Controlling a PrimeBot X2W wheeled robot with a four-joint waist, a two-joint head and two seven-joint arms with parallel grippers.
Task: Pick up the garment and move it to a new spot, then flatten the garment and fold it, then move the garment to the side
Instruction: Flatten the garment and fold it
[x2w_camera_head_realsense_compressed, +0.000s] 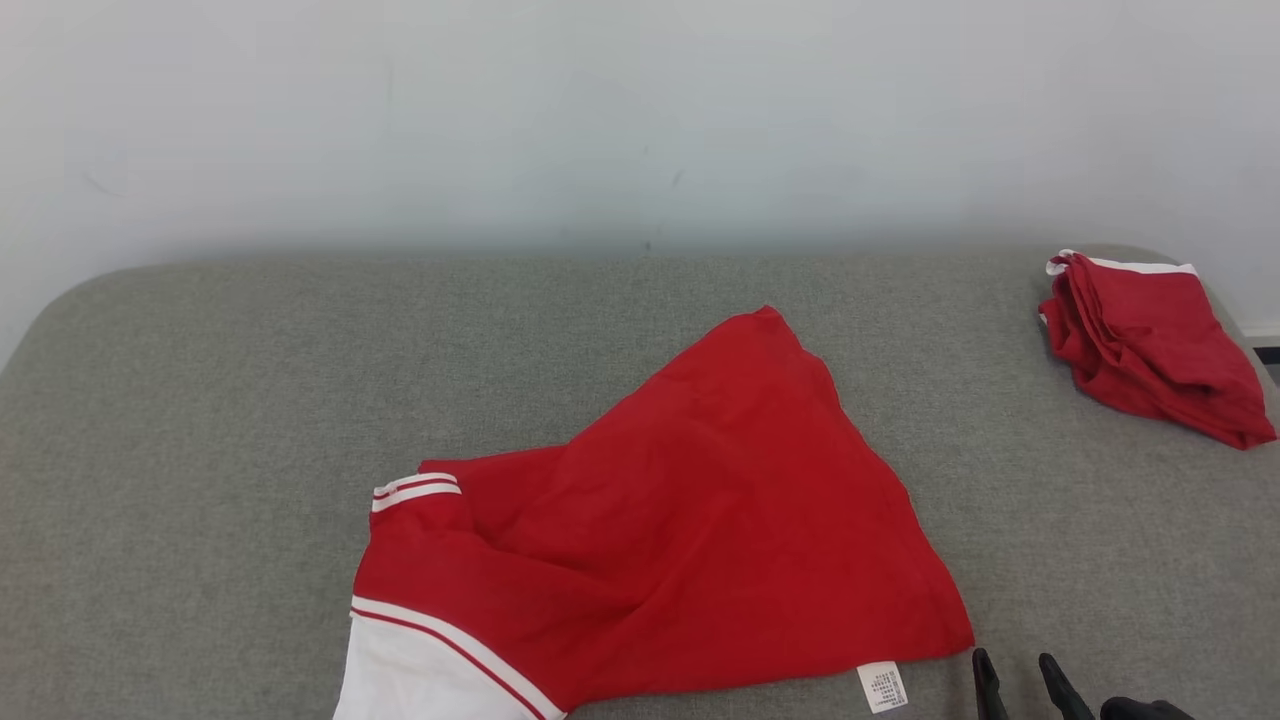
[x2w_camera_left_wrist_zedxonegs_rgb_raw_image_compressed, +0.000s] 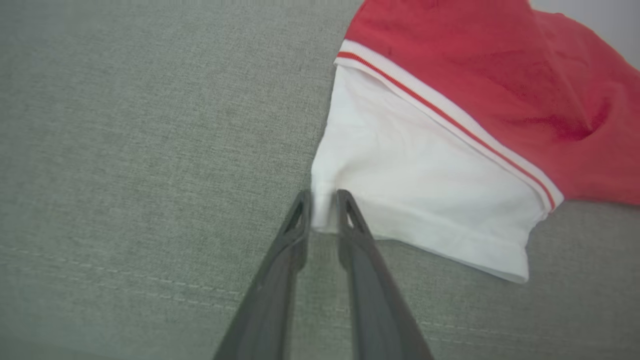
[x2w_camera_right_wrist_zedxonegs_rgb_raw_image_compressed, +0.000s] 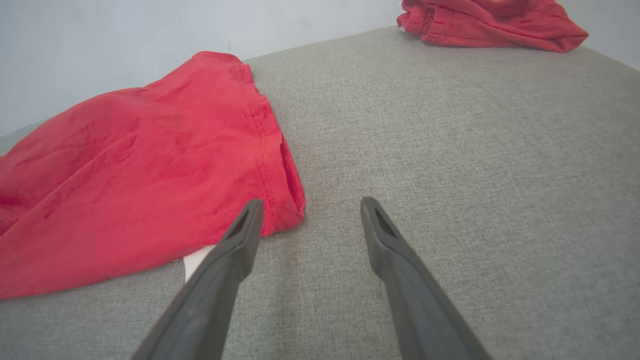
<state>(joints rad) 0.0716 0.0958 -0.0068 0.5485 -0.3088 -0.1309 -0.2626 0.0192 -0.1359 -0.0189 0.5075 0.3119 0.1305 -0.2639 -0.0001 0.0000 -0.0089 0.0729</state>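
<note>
Left gripper (x2w_camera_left_wrist_zedxonegs_rgb_raw_image_compressed: 324, 210) opens around shirt (x2w_camera_head_realsense_compressed: 690, 520) corner (the white sleeve (x2w_camera_left_wrist_zedxonegs_rgb_raw_image_compressed: 425, 170)).
Right gripper (x2w_camera_right_wrist_zedxonegs_rgb_raw_image_compressed: 310, 205) stands open beside the red hem (x2w_camera_right_wrist_zedxonegs_rgb_raw_image_compressed: 267, 165).

The left pincer (x2w_camera_left_wrist_zedxonegs_rgb_raw_image_compressed: 323, 210) is reaching forward, its two long dark fingers running almost parallel. The tips are standing a narrow gap apart with the white corner of the garment (x2w_camera_left_wrist_zedxonegs_rgb_raw_image_compressed: 425, 170) between them, not yet pinched. The right pincer (x2w_camera_right_wrist_zedxonegs_rgb_raw_image_compressed: 311, 212) is sitting with jaws spread wide, nothing lying between the fingers, both pointing forward. In its wrist view its left-hand finger is overlapping the red hem; contact is unclear. In the head view the right fingertips (x2w_camera_head_realsense_compressed: 986, 670) are poking up from the bottom edge at lower right, angling up and slightly left, with a dark bit of the wrist showing just beside them.
</note>
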